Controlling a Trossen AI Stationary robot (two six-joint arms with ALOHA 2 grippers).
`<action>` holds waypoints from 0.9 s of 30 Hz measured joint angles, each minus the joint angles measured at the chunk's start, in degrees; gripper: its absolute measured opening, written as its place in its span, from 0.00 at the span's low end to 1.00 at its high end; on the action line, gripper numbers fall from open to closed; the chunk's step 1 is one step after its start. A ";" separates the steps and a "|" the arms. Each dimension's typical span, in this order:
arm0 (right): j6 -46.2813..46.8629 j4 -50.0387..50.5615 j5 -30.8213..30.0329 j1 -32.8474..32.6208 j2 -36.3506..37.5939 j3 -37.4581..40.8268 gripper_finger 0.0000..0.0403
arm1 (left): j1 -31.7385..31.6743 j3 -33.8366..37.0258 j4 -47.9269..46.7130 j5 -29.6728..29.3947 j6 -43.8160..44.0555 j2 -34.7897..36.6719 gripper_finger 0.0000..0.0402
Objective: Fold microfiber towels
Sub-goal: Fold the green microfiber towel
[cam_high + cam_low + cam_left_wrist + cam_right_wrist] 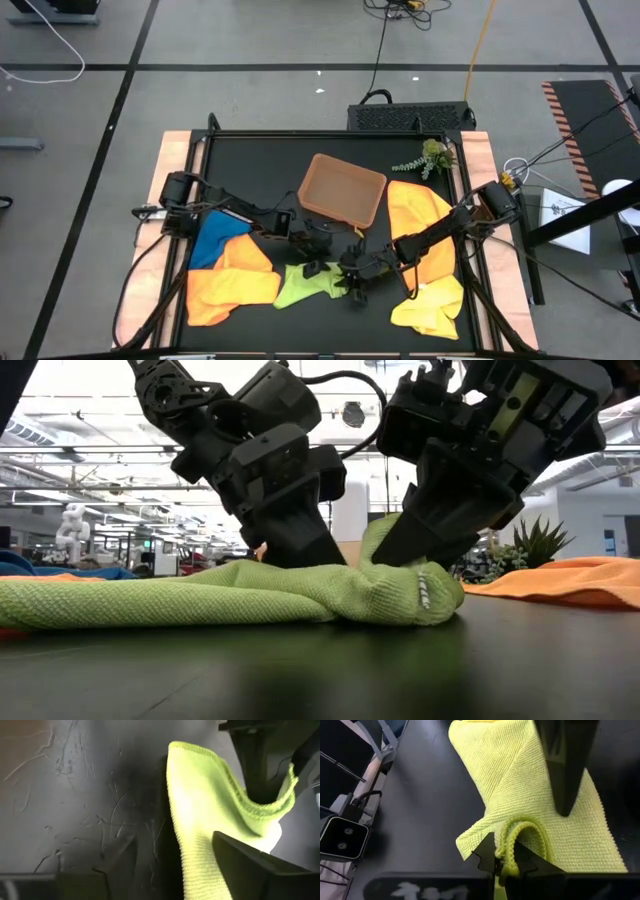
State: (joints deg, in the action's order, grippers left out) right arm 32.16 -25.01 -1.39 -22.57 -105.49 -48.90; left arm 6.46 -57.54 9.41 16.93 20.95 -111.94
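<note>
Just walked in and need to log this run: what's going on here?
Both arms are working on the lime green towel at the table's near middle. The right gripper is shut on a bunched fold at its edge; the left gripper is down on the same towel. Blue, orange and yellow towels lie around, and the tray is empty.

arms (250, 212): dark, six-joint | black looping cables | jaws: dark, wedge-shaped

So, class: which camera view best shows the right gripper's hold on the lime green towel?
The right wrist view: the right gripper is shut on a bunched fold of the lime green towel. The low view shows both grippers down on it; the high view is distant; the left wrist view shows mainly cloth.
</note>
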 joint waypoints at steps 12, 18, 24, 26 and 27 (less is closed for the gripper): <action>0.83 2.04 2.12 -2.42 2.75 0.02 0.02 | -0.39 0.07 4.94 6.54 -5.24 2.38 0.03; -1.31 3.30 -2.70 -8.19 12.76 0.02 0.02 | 1.76 0.07 4.76 3.66 -8.80 12.80 0.01; -9.98 2.71 -16.71 -16.28 24.21 0.02 0.02 | 9.30 0.05 3.79 -6.48 -15.68 26.53 0.01; -14.19 -0.92 -23.07 -18.70 26.71 0.02 0.02 | 12.88 0.05 2.68 -12.37 -17.24 30.09 0.00; -16.41 -3.41 -25.23 -19.72 27.46 0.02 0.02 | 14.94 0.05 2.53 -15.14 -17.63 31.42 0.00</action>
State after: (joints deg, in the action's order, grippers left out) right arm 15.76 -28.42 -26.61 -42.29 -78.03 -48.88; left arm 21.40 -57.49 11.94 1.78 3.32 -80.52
